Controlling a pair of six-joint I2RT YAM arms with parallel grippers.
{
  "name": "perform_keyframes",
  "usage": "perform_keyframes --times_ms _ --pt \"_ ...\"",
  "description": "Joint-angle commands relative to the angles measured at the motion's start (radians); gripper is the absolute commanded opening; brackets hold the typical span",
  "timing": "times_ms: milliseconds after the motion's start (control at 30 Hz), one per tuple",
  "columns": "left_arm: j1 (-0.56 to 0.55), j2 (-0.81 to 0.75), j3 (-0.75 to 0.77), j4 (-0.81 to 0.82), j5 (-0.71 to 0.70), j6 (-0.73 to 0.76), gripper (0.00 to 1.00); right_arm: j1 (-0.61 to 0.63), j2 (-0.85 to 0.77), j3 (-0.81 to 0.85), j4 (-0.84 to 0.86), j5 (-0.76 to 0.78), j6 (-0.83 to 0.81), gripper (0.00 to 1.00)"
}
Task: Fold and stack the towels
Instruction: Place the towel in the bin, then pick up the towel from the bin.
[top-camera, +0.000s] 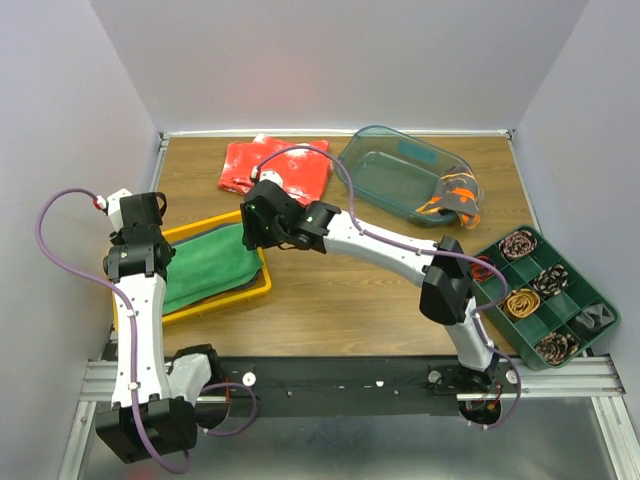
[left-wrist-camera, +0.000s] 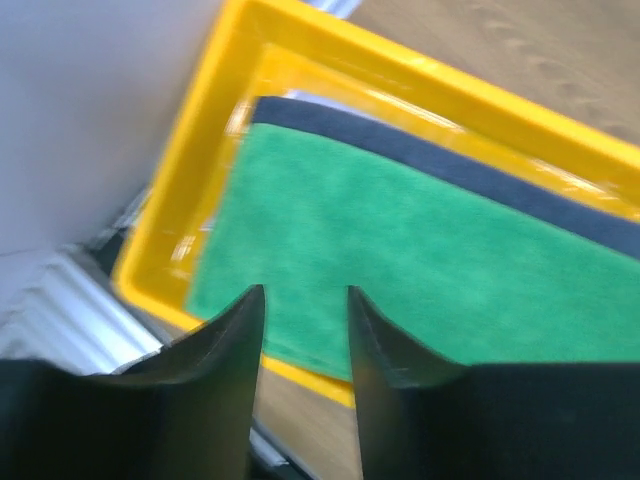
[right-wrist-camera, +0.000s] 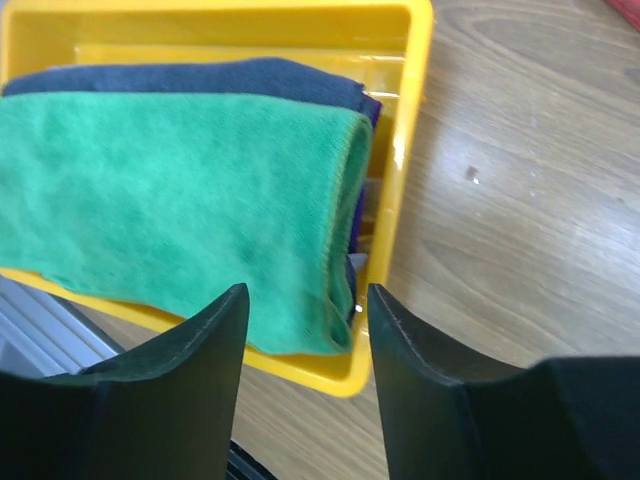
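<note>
A folded bright green towel (top-camera: 205, 262) lies on top of a dark navy towel (right-wrist-camera: 200, 75) inside a yellow tray (top-camera: 255, 290) at the left. The green towel also shows in the left wrist view (left-wrist-camera: 400, 250) and the right wrist view (right-wrist-camera: 170, 190). The navy towel's edge shows in the left wrist view (left-wrist-camera: 450, 170). My left gripper (left-wrist-camera: 305, 300) is open and empty above the tray's near left corner. My right gripper (right-wrist-camera: 305, 300) is open and empty above the tray's right end (right-wrist-camera: 415, 120). A dark grey towel with orange markings (top-camera: 452, 195) hangs over a clear bin's rim.
A red white-speckled cloth (top-camera: 270, 165) lies at the back centre. The clear plastic bin (top-camera: 390, 170) stands at the back right. A green compartment organiser (top-camera: 585, 290) with small items sits at the right edge. Walls enclose the table on three sides.
</note>
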Motion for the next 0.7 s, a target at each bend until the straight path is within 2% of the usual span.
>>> perform_keyframes --times_ms 0,67,200,300,367,467,533,667 --pt "0.005 -0.030 -0.027 0.082 0.206 -0.047 0.34 0.000 -0.082 -0.075 0.008 0.062 -0.032 0.54" --pt "0.002 -0.047 -0.056 0.108 0.290 -0.070 0.24 -0.003 -0.092 -0.090 0.020 0.081 -0.047 0.53" --pt "-0.012 -0.061 -0.097 0.176 0.404 -0.098 0.21 -0.041 -0.073 -0.092 0.049 0.021 -0.056 0.50" --pt "-0.079 -0.064 -0.119 0.212 0.430 -0.127 0.22 -0.112 -0.096 -0.138 0.049 -0.005 -0.046 0.50" --pt "-0.144 -0.056 -0.123 0.236 0.430 -0.145 0.27 -0.167 -0.136 -0.199 0.077 -0.014 -0.044 0.50" --pt "-0.314 -0.041 -0.117 0.295 0.391 -0.194 0.39 -0.289 -0.213 -0.294 0.099 0.006 -0.058 0.53" --pt "-0.432 0.003 -0.102 0.331 0.346 -0.220 0.42 -0.372 -0.255 -0.328 0.079 0.067 -0.069 0.56" --pt "-0.593 0.117 -0.007 0.360 0.291 -0.228 0.47 -0.523 -0.322 -0.399 0.066 0.107 -0.082 0.61"
